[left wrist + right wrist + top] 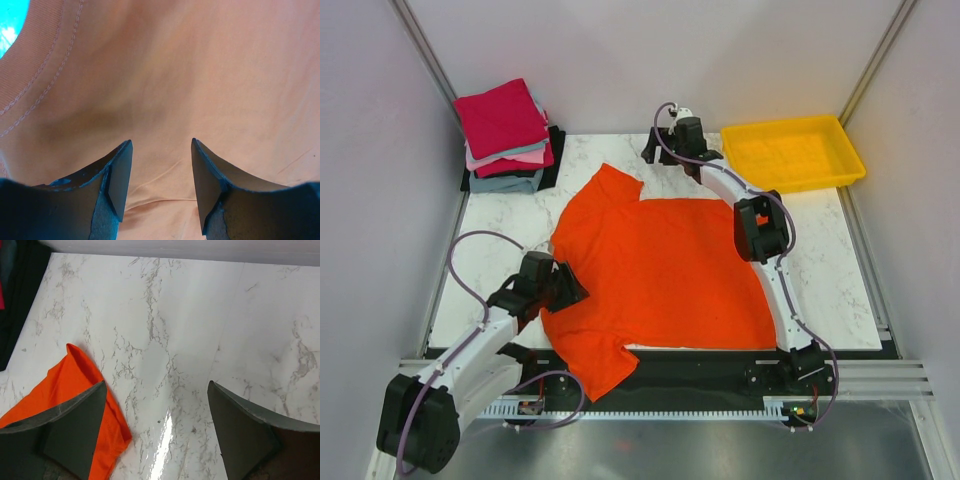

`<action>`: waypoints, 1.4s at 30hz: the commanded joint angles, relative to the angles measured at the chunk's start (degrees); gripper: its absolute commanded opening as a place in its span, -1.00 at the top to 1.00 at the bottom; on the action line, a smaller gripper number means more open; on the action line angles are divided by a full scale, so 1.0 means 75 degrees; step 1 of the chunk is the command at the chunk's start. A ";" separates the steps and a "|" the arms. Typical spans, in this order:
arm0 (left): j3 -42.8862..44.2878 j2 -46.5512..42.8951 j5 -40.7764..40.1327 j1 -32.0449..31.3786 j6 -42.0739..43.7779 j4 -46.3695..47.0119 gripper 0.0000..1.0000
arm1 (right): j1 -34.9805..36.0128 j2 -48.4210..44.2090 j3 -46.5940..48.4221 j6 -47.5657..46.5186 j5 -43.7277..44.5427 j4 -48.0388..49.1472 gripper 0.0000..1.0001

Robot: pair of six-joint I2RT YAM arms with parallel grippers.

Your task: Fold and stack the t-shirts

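A bright orange-red t-shirt (665, 270) lies spread flat on the marble table (830, 270). One sleeve points to the far left and another hangs over the near edge. My left gripper (568, 283) is open at the shirt's left edge. In the left wrist view its jaws (161, 142) stand apart just above the orange cloth (200, 75), with the collar seam at the upper left. My right gripper (672, 155) is open and empty over bare marble beyond the shirt. In the right wrist view (156, 386) the far sleeve (75, 380) lies by its left finger.
A folded stack stands at the far left corner, with a crimson tee (502, 115) on top and pink (525, 157), grey-blue (505, 182) and black (556, 150) tees below. A yellow tray (790, 150) sits at the far right. Walls close in on both sides.
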 commanded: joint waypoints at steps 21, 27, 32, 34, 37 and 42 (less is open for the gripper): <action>0.4794 0.5196 -0.0995 0.0328 0.0808 0.1096 -0.30 | -0.0501 -0.5792 -0.6945 -0.0488 0.2865 -0.2313 -0.84; 0.6142 0.7153 -0.1006 0.0679 0.0995 0.1179 -0.29 | -0.0912 -0.4574 -0.6103 -0.0148 0.2678 -0.2454 -0.82; 0.7233 0.8733 -0.0772 0.0972 0.0960 0.0804 -0.29 | -0.0923 -0.3343 -0.5188 -0.0172 0.2690 -0.2828 -0.81; 0.7667 0.9064 -0.0737 0.1101 0.0972 0.0686 -0.29 | -0.0924 -0.2934 -0.4883 -0.0125 0.2538 -0.2829 -0.81; 0.8241 0.9463 -0.0737 0.1288 0.0995 0.0557 -0.31 | -0.0924 -0.2371 -0.4368 -0.0090 0.2421 -0.2876 -0.80; 1.0240 1.0540 -0.0409 0.1617 0.1218 -0.0402 -0.33 | -0.0947 -0.1573 -0.2927 -0.0101 0.2257 -0.3122 -0.81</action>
